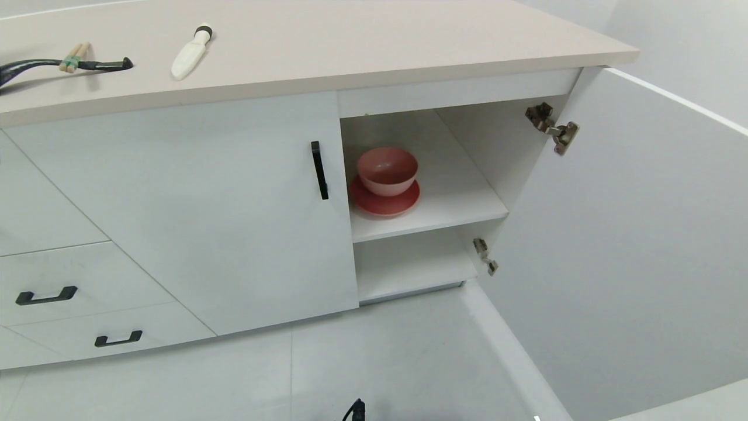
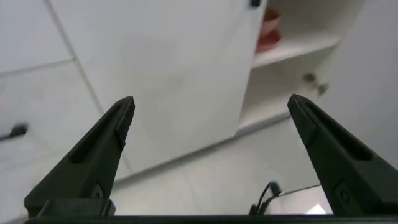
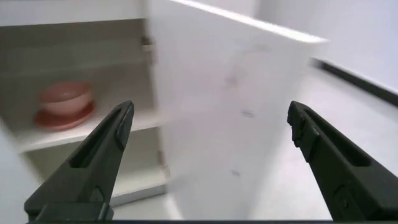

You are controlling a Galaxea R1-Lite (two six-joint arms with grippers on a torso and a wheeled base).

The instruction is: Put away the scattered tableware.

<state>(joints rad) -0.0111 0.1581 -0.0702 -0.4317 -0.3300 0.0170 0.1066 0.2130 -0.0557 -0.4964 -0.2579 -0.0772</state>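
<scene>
- The left gripper (image 2: 211,106) is hanging with its two dark fingers (image 2: 109,143) spread wide and nothing between them.
- Straight ahead of it, the shut cabinet door (image 2: 174,74) is standing over pale floor tiles (image 2: 186,180).
- The right gripper (image 3: 211,112) is likewise gaping wide and carrying nothing.
- Directly in front of it, the open cabinet door (image 3: 230,106) is swinging out from the cabinet, edge toward the gripper.
- Beyond that door's hinged edge, a pink bowl (image 3: 65,94) is sitting upright on a red plate (image 3: 61,118), and the plate is resting on the upper shelf (image 1: 456,199) inside the cabinet.
- The pair is lying toward the shelf's side nearest the shut door, just behind that door's black handle (image 1: 319,170).
- Well apart from both grippers, up on the countertop (image 1: 362,41), a white-handled utensil (image 1: 191,52) is lying.
- Near it, a pair of pale sticks (image 1: 73,61) with a green band is crossing a black long-handled utensil (image 1: 105,64).
</scene>
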